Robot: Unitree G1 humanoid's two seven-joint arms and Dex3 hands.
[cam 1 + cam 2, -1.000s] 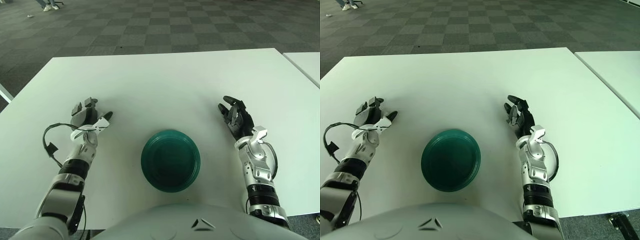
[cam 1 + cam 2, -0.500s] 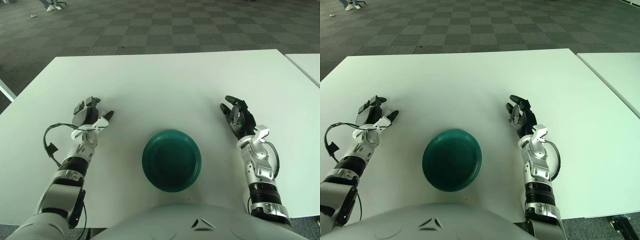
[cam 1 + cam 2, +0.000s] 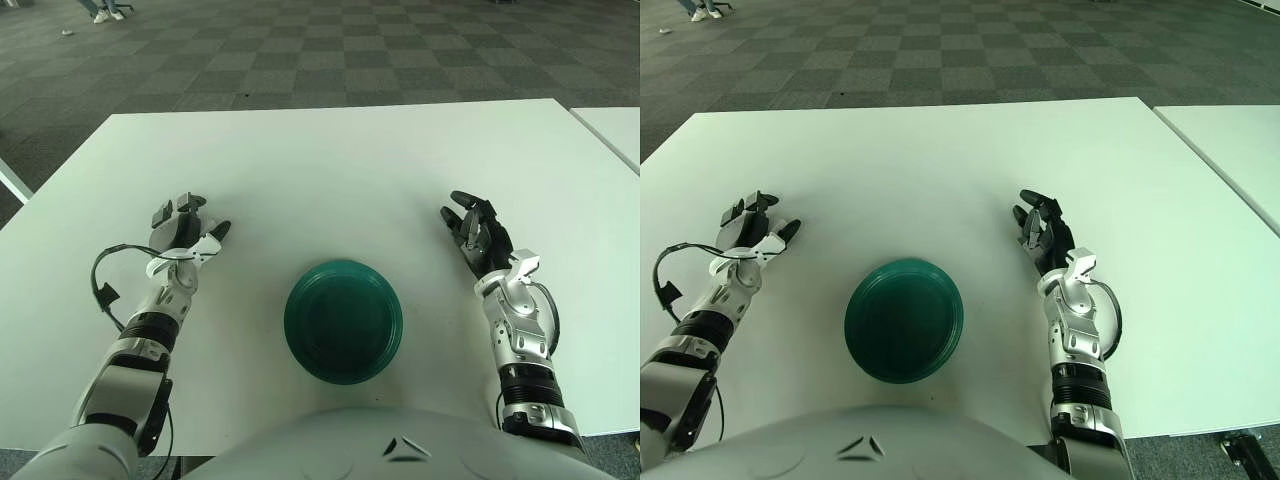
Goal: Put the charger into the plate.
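Checkered dark carpet ran behind a white table point(image 3: 330, 160), with a second white table's corner point(image 3: 610, 125) off to the robot's right. Green plate point(image 3: 343, 320) sat near the front edge of the table, right in front of the robot's torso, and it held nothing. A white charger showed partly between the left hand's thumb and fingers; nothing else lay on the white surface but the plate and the two arms.

Left hand point(image 3: 182, 232) was out to the left of the plate, well apart from it, fingers loosely spread and holding nothing. Right hand point(image 3: 477, 234) was on the other side, also well apart from the plate, black fingers relaxed and open, nothing in them either. Couldn't tell if the left hand touched the tabletop.

Progress, as I judged it: nothing done. Plate was empty, both hands were empty, and the charger was partly in view at the left hand, so the whole job was left: grasp it, carry it over and set it in the plate.
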